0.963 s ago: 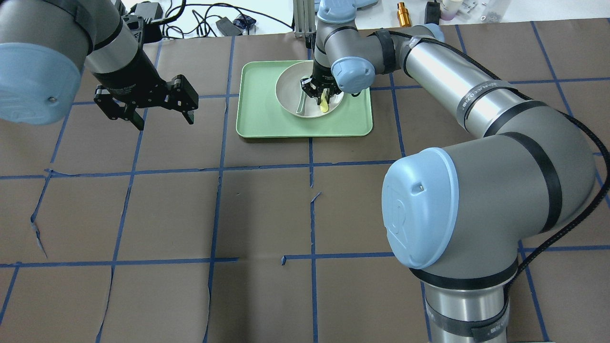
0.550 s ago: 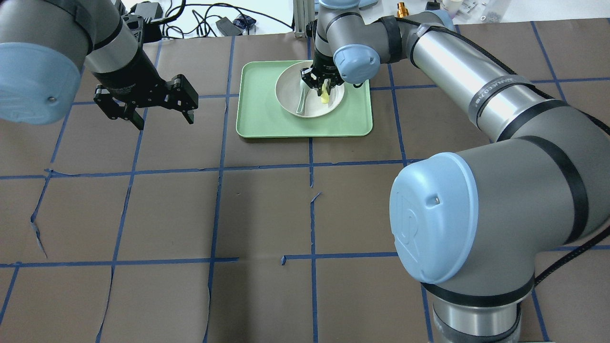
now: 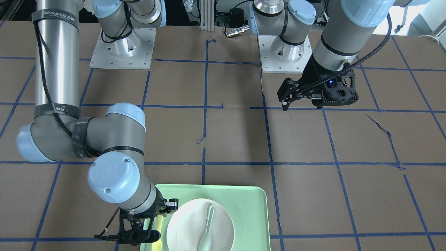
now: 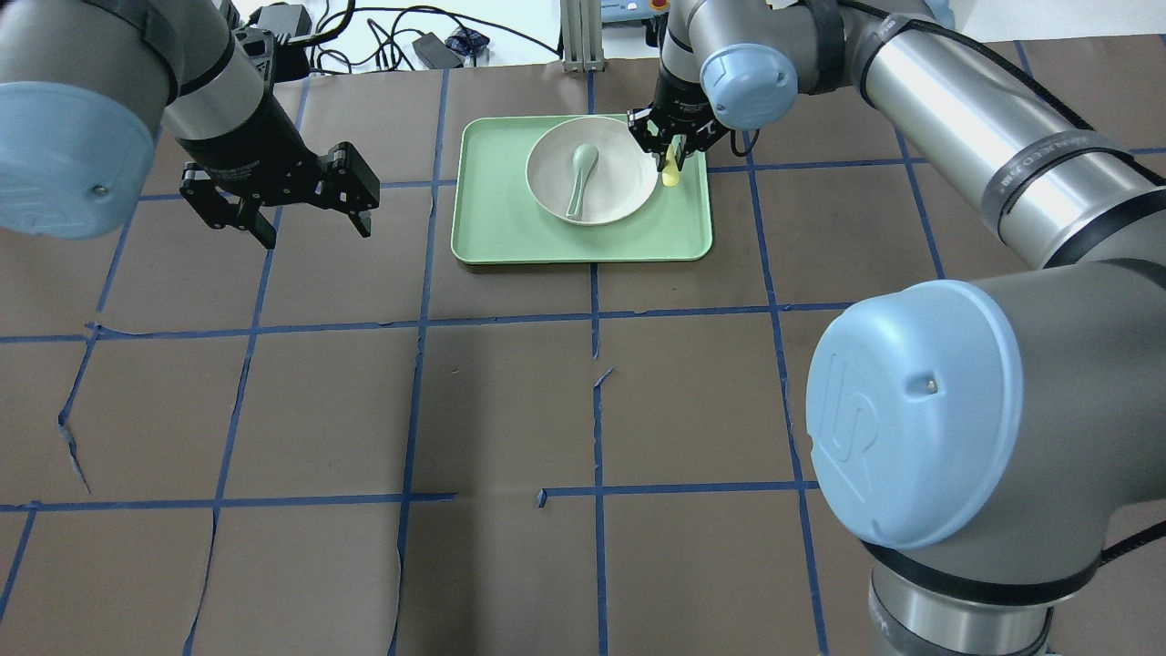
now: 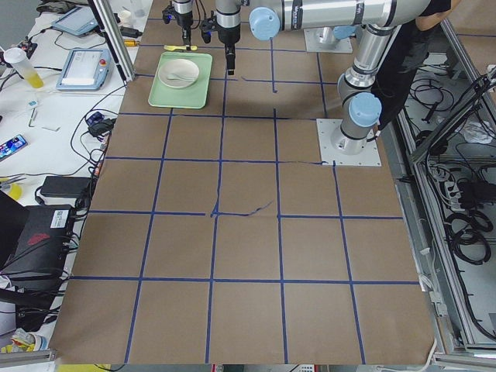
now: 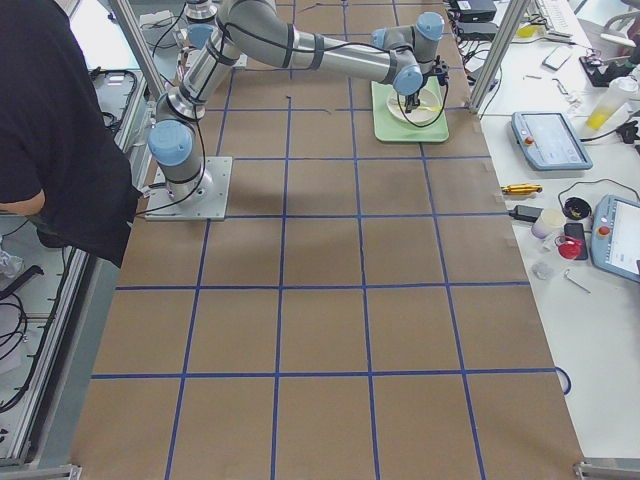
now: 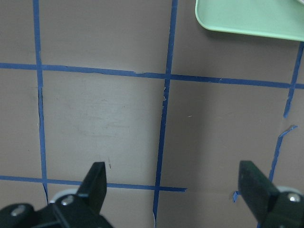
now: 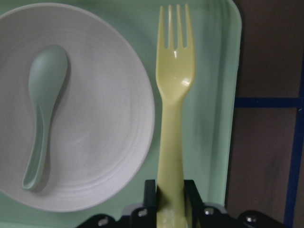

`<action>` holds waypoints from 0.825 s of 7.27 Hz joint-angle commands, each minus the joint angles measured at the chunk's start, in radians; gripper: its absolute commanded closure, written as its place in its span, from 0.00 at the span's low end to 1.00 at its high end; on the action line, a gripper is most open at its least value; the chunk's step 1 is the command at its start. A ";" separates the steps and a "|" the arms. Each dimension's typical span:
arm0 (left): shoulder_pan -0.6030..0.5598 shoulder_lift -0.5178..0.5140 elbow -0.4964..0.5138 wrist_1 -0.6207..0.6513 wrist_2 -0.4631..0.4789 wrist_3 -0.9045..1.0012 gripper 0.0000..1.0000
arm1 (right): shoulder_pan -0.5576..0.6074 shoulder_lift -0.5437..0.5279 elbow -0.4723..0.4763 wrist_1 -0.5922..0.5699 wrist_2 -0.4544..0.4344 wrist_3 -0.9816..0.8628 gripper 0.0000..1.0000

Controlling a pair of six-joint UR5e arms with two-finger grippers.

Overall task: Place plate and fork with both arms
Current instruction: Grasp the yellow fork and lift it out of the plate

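Observation:
The off-white round plate (image 4: 592, 170) sits on the light-green tray (image 4: 496, 228) and shows in the right wrist view (image 8: 99, 118). My right gripper (image 4: 672, 150) is shut on the handle of the pale-yellow fork (image 8: 174, 95) and holds it above the tray's right strip, beside the plate; the fork also shows in the overhead view (image 4: 670, 173). My left gripper (image 4: 314, 223) is open and empty, above the table left of the tray; it also shows in the front view (image 3: 289, 101).
A grey-green spoon (image 4: 577, 178) lies in the plate. The tray's corner (image 7: 247, 19) shows in the left wrist view. Cables and small items lie beyond the table's far edge (image 4: 410, 41). Blue tape lines and torn paper mark the brown table.
My right gripper has carried the fork up off the plate and rightward, to over the tray's right strip. The left arm has not moved.

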 commanded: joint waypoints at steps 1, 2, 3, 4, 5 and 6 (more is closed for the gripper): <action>0.000 -0.002 -0.003 0.000 -0.001 -0.005 0.00 | -0.028 0.009 0.066 -0.064 0.015 -0.002 0.98; 0.000 -0.002 -0.003 0.000 -0.001 -0.001 0.00 | -0.028 0.017 0.101 -0.134 0.044 -0.011 0.98; 0.000 -0.005 -0.003 0.000 -0.001 -0.001 0.00 | -0.031 0.017 0.108 -0.136 0.055 -0.046 0.97; 0.000 -0.007 -0.003 0.000 -0.001 -0.001 0.00 | -0.031 0.019 0.112 -0.136 0.057 -0.098 0.96; 0.000 -0.008 -0.004 0.000 0.001 -0.001 0.00 | -0.033 0.019 0.123 -0.136 0.049 -0.111 0.95; 0.000 -0.008 -0.004 0.000 0.001 -0.001 0.00 | -0.037 0.022 0.128 -0.136 0.055 -0.122 0.95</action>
